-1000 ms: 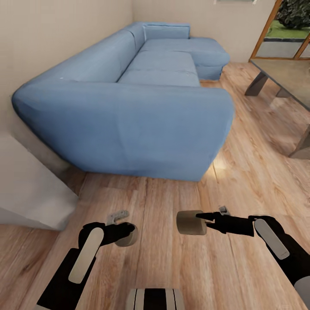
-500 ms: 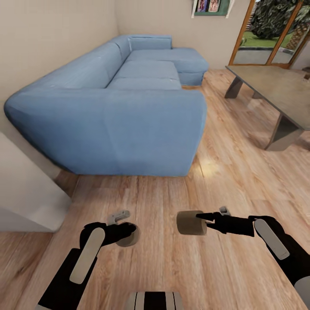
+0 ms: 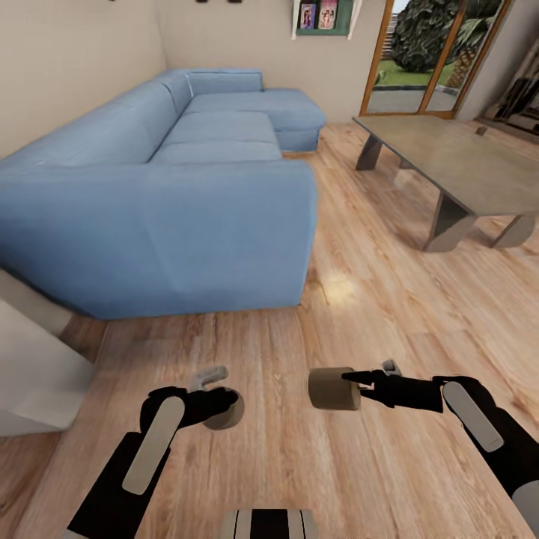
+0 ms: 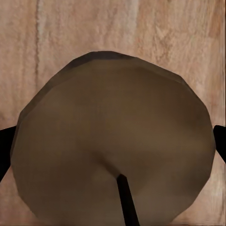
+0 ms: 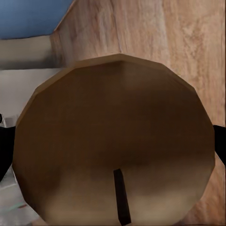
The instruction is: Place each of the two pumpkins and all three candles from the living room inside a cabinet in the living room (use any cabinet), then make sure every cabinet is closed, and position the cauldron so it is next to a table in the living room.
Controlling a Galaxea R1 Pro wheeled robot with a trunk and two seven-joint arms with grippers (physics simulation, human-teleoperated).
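Observation:
A stubby beige-tan candle [image 3: 329, 388] lies sideways above the wooden floor, with my right gripper [image 3: 355, 386] shut on it. My left gripper [image 3: 223, 408] is shut on a second candle [image 3: 227, 414], half hidden behind its fingers. In the left wrist view that candle's [image 4: 113, 141] faceted round end with its dark wick sits between the black fingertips [image 4: 4, 153]. The right wrist view has the other candle [image 5: 113, 141] the same way. A low grey table [image 3: 449, 153] stands at the right. The pumpkins, the cabinet and the cauldron are out of view.
A long blue corner sofa [image 3: 172, 187] takes up the left and middle ahead. A pale block [image 3: 30, 374] juts in at the left edge. Wood floor [image 3: 359, 299] runs between sofa and table towards a glass door [image 3: 419, 52] and a wall shelf [image 3: 322, 16].
The whole view has swung right and up: the sofa slid left, and the table, door and shelf came further into view. Both grippers keep their candles in the same pose.

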